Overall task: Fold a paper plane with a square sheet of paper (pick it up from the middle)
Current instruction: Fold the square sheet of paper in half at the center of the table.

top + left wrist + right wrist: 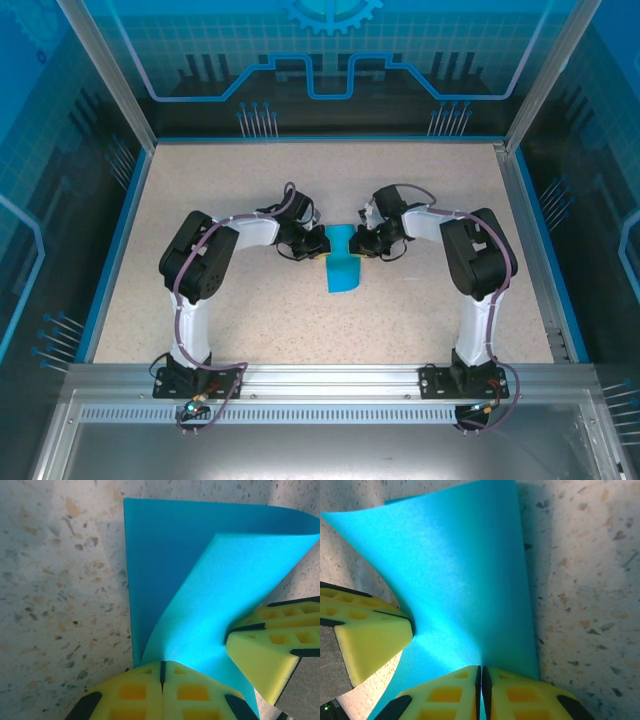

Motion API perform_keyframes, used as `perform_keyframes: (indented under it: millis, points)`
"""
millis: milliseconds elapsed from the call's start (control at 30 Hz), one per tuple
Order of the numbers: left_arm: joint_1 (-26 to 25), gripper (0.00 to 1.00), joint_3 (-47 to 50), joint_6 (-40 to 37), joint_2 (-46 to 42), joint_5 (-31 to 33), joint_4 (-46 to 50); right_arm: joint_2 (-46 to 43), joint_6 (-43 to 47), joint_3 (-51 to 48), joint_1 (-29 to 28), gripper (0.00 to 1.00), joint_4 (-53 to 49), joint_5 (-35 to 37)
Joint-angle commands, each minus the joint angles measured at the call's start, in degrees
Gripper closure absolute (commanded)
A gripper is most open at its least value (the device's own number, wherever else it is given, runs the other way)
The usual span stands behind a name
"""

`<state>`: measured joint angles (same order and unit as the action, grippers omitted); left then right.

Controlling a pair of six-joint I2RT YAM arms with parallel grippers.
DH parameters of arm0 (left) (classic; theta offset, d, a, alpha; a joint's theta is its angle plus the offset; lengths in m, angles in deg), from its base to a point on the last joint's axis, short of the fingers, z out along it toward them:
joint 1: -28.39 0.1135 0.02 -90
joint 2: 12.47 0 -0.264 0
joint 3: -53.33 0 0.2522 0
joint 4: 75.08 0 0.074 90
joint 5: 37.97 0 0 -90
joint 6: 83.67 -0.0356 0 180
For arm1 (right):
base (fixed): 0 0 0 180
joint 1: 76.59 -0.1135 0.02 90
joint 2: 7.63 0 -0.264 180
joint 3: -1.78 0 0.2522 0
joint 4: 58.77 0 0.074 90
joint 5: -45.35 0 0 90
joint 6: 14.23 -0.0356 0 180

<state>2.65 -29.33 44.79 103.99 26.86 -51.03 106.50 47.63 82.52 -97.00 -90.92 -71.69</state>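
Observation:
The square sheet of paper (343,264) is cyan-blue and lies mid-table, doubled over into a narrow strip. Its far end lifts between the two grippers. My left gripper (318,243) is shut on the sheet's left edge. In the left wrist view the sheet (200,575) curves up from the table into the closed yellow fingertips (150,680) of the left gripper (161,666). My right gripper (361,242) is part open at the opposite edge. In the right wrist view the sheet (460,570) runs into the right gripper (481,672). The paper plane is out of view.
Speckled beige tabletop (200,200) surrounds the sheet, bounded by a blue rim and clear enclosure walls (130,100). The right gripper's yellow fingers (270,650) sit close in the left wrist view. The left gripper's fingers (365,640) sit close in the right wrist view.

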Motion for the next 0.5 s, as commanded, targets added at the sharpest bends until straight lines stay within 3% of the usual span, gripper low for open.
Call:
perform_keyframes:
  millis: [0, 200, 333, 467]
  points:
    - [0.0, 0.99, 3.51, -0.84, 2.94, 8.27, 11.6, 0.39, 1.91, -3.56, 2.99, 0.86, -0.39, 3.1]
    - [-0.02, 0.99, 3.52, -1.11, 2.89, 7.88, 11.32, -5.6, 1.51, -4.2, 4.42, 0.85, 1.7, 3.42]
    - [0.0, 0.99, 3.45, -1.59, 2.74, 7.81, 11.42, -8.22, 1.01, -2.24, 0.45, 0.84, 3.77, 1.59]
    - [-0.02, 0.99, 3.43, -1.32, 2.85, 7.68, 11.18, -3.9, -0.68, 2.22, -3.32, 0.85, 3.71, 1.21]
